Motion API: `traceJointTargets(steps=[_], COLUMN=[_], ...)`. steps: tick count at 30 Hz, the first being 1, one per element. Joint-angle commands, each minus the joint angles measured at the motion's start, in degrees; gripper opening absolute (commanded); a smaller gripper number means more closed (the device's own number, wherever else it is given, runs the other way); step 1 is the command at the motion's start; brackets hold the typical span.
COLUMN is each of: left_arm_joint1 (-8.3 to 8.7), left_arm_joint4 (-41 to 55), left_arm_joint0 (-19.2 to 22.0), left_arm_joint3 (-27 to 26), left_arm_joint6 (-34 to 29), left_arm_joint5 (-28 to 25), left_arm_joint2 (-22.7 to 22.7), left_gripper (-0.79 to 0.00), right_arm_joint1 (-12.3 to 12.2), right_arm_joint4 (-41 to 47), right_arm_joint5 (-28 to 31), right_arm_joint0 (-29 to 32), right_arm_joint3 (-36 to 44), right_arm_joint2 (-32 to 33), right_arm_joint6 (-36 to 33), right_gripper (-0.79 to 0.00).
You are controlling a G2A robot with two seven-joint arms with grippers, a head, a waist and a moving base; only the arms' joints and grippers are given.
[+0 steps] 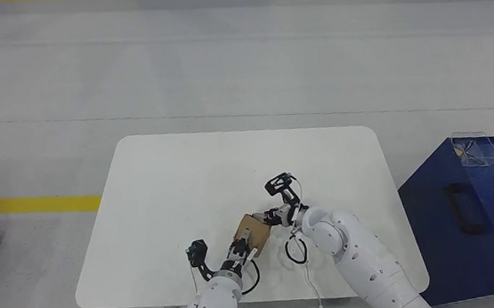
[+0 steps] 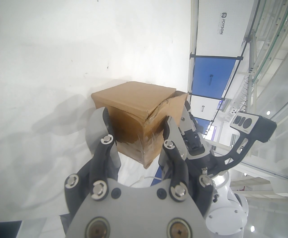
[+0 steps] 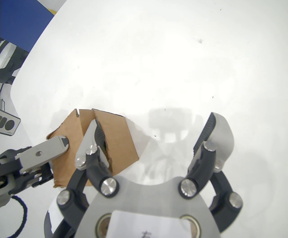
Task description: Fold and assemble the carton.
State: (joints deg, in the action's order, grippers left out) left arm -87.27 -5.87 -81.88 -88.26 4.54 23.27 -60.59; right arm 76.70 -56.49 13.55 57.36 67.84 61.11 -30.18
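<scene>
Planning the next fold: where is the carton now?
In the top view the carton sits near the robot-side edge of the table, gripped by the left gripper, with the open right gripper against its other side.

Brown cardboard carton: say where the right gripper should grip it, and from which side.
Probably pinch the loose flap of the brown cardboard carton from where the right gripper is: it stands ajar, and the left gripper clamps one corner.

White arms (image 1: 364, 259), black cables (image 3: 24, 210), right pincer (image 3: 153, 119) silver with black pads.
</scene>
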Motion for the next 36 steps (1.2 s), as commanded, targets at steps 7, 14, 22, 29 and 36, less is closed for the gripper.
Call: traceJointTargets(steps=[7,14,22,29,36], left_arm_joint1=[-0.15,-0.39,-0.49,-0.32,0.44], left_arm_joint4=[0.0,0.2,0.0,-1.7,-9.6], left_arm_joint0=[0.6,1.1,0.7,-1.4,-5.1], left_arm_joint3=[1.0,1.7,0.9,-1.8,-6.2], left_arm_joint6=[0.0,0.5,0.8,3.6,7.6], left_arm_joint5=[0.2,0.3,0.2,-2.4,-10.2], left_arm_joint2=[0.1,0.4,0.5,-0.2,-0.6], left_gripper=[-0.385,-0.376,-0.36,-0.117,-0.046], right_arm_joint1=[-0.2,-1.1,-0.6,-0.5,-0.6], right_arm_joint4=[3.0,1.5,-2.1,-1.9,-1.5], right_arm_joint5=[-0.1,3.3,-2.5,-2.3,-2.0], right_arm_joint0=[0.2,3.4,2.6,1.8,1.8], right_arm_joint3=[0.6,5.5,4.0,3.2,3.4], right_arm_joint2=[2.3,3.2,1.1,0.7,1.1], right_arm_joint6=[2.2,0.7,1.0,-0.5,0.1], right_gripper=[0.0,0.0,0.0,0.0,0.0])
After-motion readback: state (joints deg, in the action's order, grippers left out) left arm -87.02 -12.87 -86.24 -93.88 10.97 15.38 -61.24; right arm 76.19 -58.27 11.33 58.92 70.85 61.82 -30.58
